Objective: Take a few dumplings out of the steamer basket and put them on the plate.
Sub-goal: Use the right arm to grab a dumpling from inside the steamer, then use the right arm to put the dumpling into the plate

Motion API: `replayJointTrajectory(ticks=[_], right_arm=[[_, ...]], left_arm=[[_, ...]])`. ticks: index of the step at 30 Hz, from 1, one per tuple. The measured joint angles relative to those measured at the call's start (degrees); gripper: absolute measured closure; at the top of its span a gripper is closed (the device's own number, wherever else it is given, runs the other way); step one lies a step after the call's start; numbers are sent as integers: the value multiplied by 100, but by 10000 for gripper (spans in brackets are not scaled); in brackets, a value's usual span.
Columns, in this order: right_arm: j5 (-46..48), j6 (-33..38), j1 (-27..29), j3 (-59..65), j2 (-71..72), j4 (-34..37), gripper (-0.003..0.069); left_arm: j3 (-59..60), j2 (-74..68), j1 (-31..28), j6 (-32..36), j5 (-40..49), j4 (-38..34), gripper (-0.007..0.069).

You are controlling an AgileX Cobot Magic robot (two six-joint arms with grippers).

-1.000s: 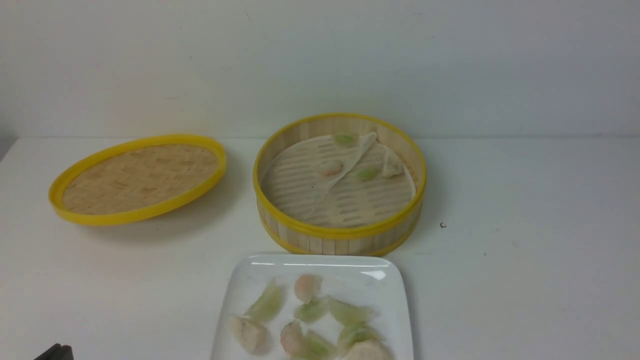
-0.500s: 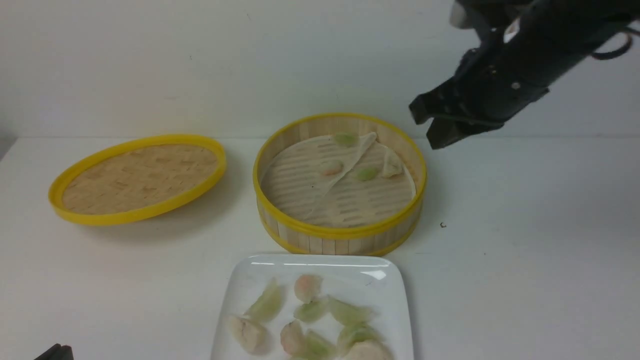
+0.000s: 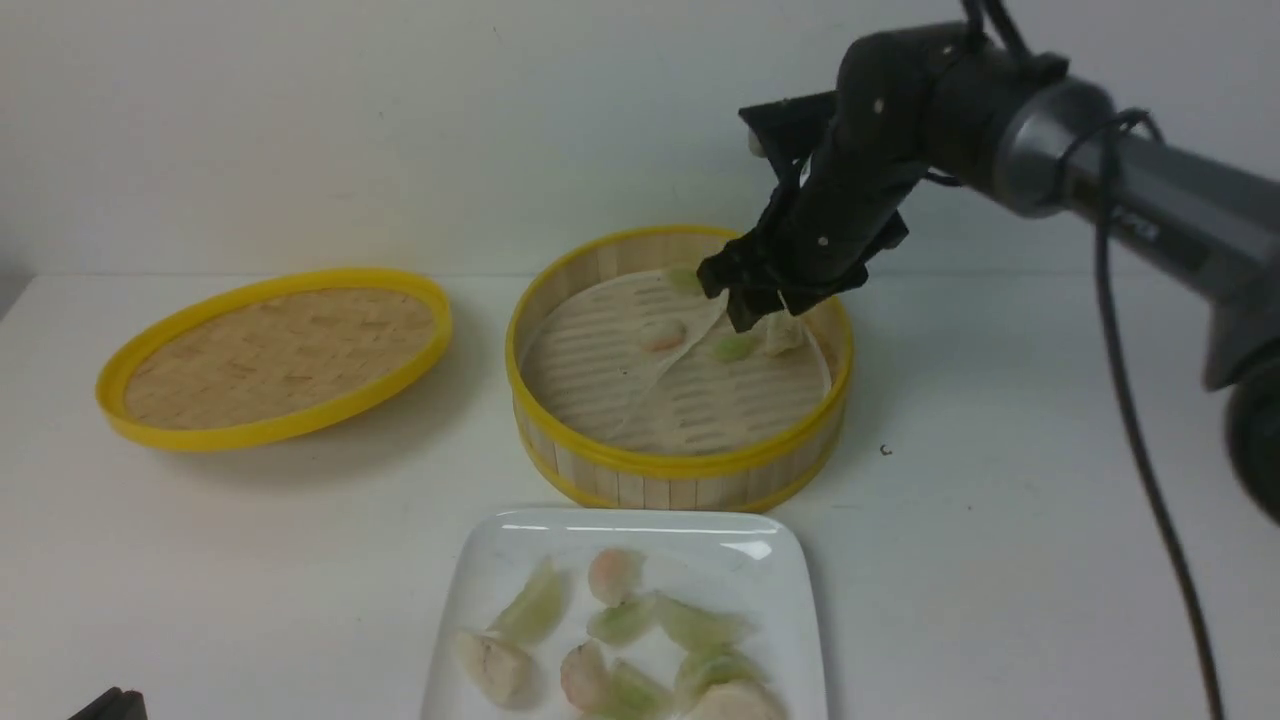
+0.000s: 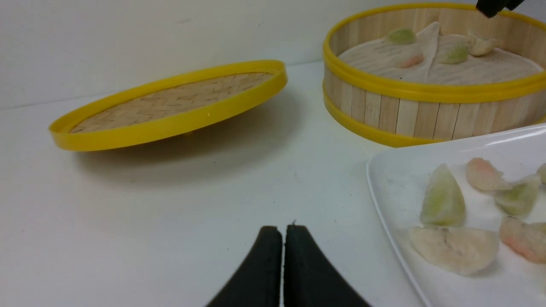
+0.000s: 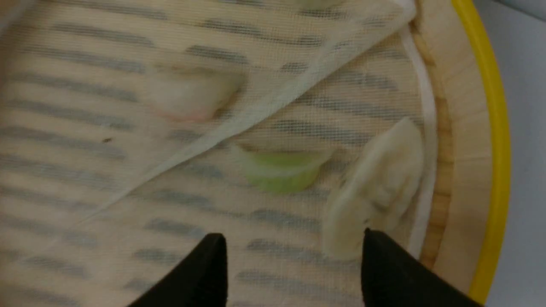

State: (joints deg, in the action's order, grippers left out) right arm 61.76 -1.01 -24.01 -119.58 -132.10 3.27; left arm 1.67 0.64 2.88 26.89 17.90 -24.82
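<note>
The steamer basket (image 3: 678, 464) stands mid-table with its cloth liner folded over. In it lie two green dumplings (image 3: 732, 347), a pink one (image 3: 662, 335) and a whitish one (image 3: 783, 335). My right gripper (image 3: 731, 300) is open and empty just above the basket's far right part. In the right wrist view its gripper (image 5: 294, 247) hovers over the liner, with the green dumpling (image 5: 279, 170) ahead and the whitish dumpling (image 5: 379, 187) by one finger. The white plate (image 3: 500, 560) holds several dumplings (image 3: 615, 572). My left gripper (image 4: 283, 230) is shut and empty over bare table left of the plate (image 4: 396, 179).
The shallow yellow-rimmed woven lid (image 3: 280, 355) lies tilted on the table left of the basket; it also shows in the left wrist view (image 4: 170, 111). A white wall stands behind the table. The right arm's cable (image 3: 1140, 420) hangs at the right.
My right arm has come in from the upper right and dropped leftward to the basket's far right part. The left gripper, basket, plate and dumplings have not moved.
</note>
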Motion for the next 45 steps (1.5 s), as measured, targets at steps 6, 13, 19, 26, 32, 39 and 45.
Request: replayJointTrajectory(ticks=[6,13,19,26,32,39,45], right_arm=[[-22,-707,0,-603,-659,-741,160],[67,-840,0,-834,-847,-558,299],[337,-637,10,-938,-899,-500,458],[943,-408,-30,-1567,-789,-244,456],[956,-168,-242,-1293,406,473,456],[949,491,-1149,1195,1962,1305,456],[856,597,-1649,2721,1736,1234,460]], left_arm=[[0,0,0,0,0,0,631],[0,0,0,0,0,0,631],[0,0,0,0,0,-4,631],[0,0,0,0,0,-4,631],[0,0,0,0,0,-4,631],[0,0,0,0,0,-4,631],[0,0,0,0,0,-4,631]])
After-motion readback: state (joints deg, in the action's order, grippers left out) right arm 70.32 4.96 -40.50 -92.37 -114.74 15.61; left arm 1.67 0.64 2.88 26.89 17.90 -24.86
